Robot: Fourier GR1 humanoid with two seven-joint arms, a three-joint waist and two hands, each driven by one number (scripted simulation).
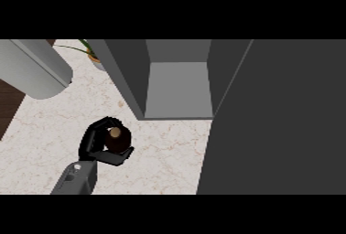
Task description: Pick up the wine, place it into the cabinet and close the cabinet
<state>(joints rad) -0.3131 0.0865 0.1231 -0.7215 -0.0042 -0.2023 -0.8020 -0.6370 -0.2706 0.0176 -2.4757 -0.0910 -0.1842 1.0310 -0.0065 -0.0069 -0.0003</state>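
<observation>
The wine bottle [116, 138] is dark with a tan cork top and stands on the marble counter in front of and to the left of the cabinet. My left hand [94, 139] is curled round it, fingers over its far-left side and thumb at its near side; much of the bottle's body is hidden. The grey cabinet [177, 87] stands open at the back, its inside bare. Its dark door [277, 119] swings out toward me and fills the right side. My right hand is out of sight.
A large pale grey cylinder [34, 68] leans in from the upper left over the counter's edge. A potted plant [90, 52] sits behind the cabinet's left wall. Bare marble counter [162, 160] lies between the bottle and the door.
</observation>
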